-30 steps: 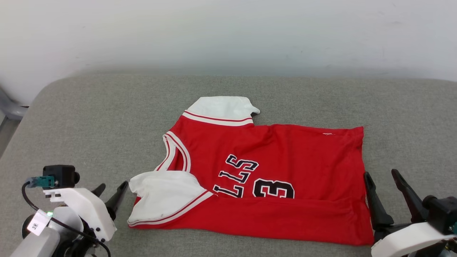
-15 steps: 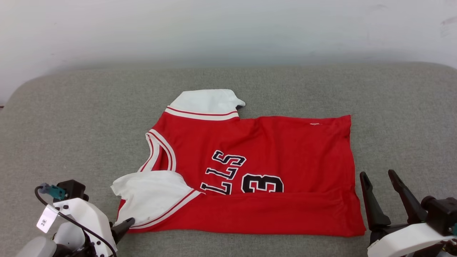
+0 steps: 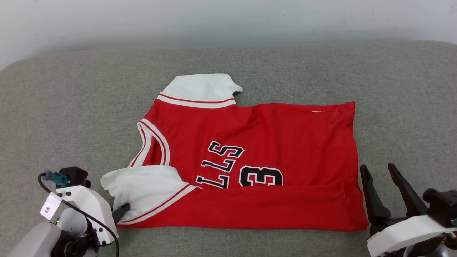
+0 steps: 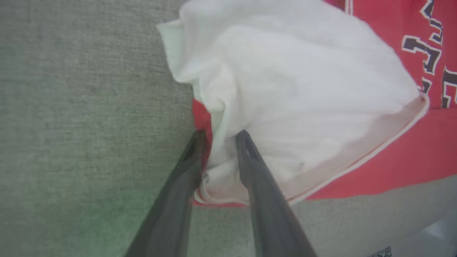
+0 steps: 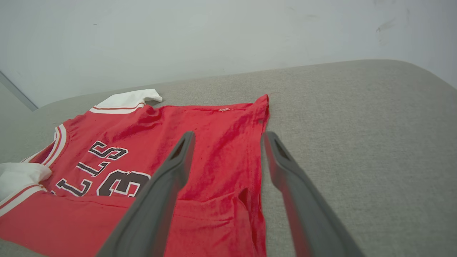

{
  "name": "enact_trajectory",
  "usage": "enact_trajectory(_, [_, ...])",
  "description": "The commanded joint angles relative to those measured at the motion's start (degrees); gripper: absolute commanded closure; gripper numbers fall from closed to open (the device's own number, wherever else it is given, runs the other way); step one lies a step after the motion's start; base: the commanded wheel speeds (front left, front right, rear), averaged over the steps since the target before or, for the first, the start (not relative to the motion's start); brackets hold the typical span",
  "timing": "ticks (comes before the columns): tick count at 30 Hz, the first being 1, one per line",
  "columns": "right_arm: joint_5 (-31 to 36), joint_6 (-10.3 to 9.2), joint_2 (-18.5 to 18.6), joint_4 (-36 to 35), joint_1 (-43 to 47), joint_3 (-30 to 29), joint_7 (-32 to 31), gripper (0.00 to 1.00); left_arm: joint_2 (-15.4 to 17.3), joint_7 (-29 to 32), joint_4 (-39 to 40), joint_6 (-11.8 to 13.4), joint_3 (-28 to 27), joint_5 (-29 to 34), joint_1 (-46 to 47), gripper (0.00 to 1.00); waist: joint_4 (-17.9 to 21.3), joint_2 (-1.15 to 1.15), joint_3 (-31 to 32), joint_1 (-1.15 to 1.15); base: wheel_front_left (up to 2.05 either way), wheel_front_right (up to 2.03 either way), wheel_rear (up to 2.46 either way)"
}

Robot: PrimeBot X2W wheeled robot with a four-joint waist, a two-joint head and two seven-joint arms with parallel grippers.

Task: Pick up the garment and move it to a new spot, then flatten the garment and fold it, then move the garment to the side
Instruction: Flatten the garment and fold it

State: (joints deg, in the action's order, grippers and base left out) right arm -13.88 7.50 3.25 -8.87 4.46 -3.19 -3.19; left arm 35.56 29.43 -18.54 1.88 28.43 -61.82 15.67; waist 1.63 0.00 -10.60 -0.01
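Observation:
The red jersey garment lies flat on the grey cushion, front up, with its near long edge folded over the black letters and number 33. One white sleeve points to the far side. The other white sleeve is bunched at the near left corner. My left gripper is closing on that sleeve's edge, with cloth between the fingers; one dark fingertip touches the sleeve. My right gripper stands open just off the hem's near right corner, apart from the cloth, and its own view looks over the hem.
The grey cushion stretches wide to the left, right and far side of the garment. A pale wall rises behind its far edge. The cushion's rounded corner falls away on the right.
The head camera has tilted, shifting the whole picture. My left gripper has come in to the near white sleeve and is closing on its edge, bunching it leftwards. The right gripper has kept its place.

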Motion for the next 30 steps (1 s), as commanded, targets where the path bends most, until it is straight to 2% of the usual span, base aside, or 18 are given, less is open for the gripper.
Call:
enact_trajectory(1, [-0.2,-0.02,-0.3,0.2,-1.0,-0.2,-0.1,0.0,-2.7,0.8,-1.7,-0.8,2.3,-0.1,-1.3,1.0,0.0,0.0,-0.2,0.01,0.0,0.0,0.0])
enact_trajectory(8, [-1.8,-0.02,-0.3,1.2,-1.2,-3.0,-2.4,0.0,-3.9,-0.4,-4.2,-3.0,3.1,0.6,0.0,1.0,-0.3,0.0,0.1,0.01,0.0,0.0,0.0])
enact_trajectory(13, [-3.8,-0.02,0.5,3.2,-0.6,-6.7,-9.1,0.0,-2.8,-3.3,-2.5,-3.4,1.7,1.6,1.4,1.0,-1.1,0.0,1.0,0.01,0.0,0.0,0.0])
enact_trajectory(17, [-5.4,-0.02,1.9,5.6,-0.3,-9.4,-17.7,0.0,-1.0,-5.2,0.0,-2.7,0.5,2.5,1.6,1.0,-1.7,0.0,1.6,0.01,0.0,0.0,0.0])
enact_trajectory(22, [-6.5,-0.02,3.7,7.2,-1.3,-9.6,-27.5,0.0,0.8,-4.8,5.0,-1.0,-0.3,2.5,0.4,1.0,-2.6,0.0,2.0,0.01,0.0,0.0,0.0])
enact_trajectory(30, [-6.6,-0.02,5.3,8.8,-5.7,-5.2,-33.6,0.0,2.3,-4.0,11.5,1.4,-0.7,2.8,-0.8,1.0,-3.8,0.0,0.1,0.01,0.0,0.0,0.0])
